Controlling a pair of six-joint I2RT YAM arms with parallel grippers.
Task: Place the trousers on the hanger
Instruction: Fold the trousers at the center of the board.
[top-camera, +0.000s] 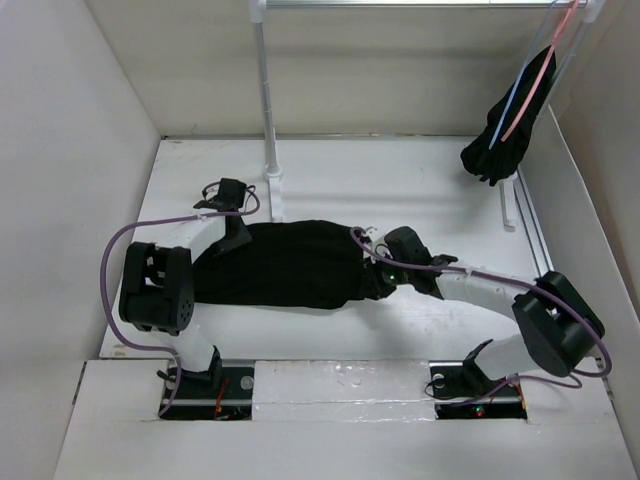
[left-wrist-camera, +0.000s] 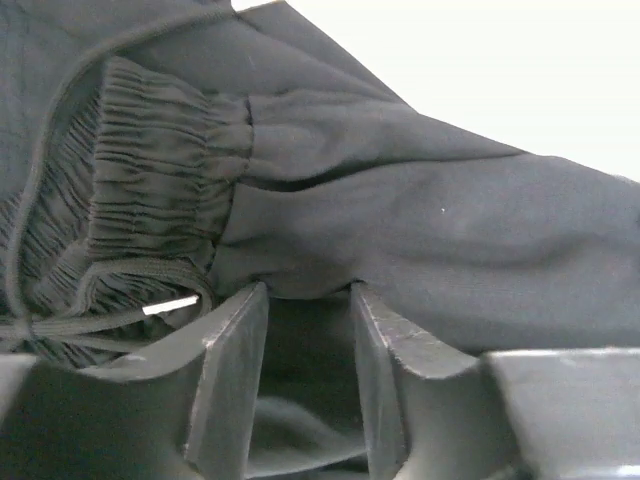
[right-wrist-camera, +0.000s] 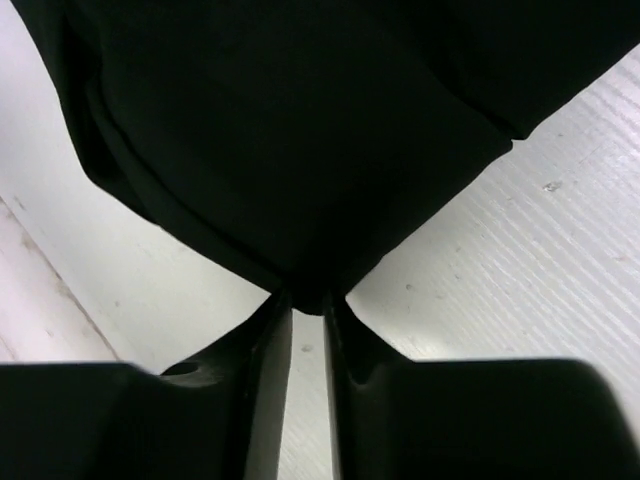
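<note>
Across the middle of the table (top-camera: 400, 180) lie the trousers (top-camera: 290, 265), waist to the left. The left gripper (left-wrist-camera: 305, 290) sits at the waistband, jaws apart around a fold of cloth; whether it grips, I cannot tell. The right gripper (right-wrist-camera: 307, 297) pinches the trousers' right end. The hanger (top-camera: 522, 90) hangs at the far right, well apart from both.
</note>
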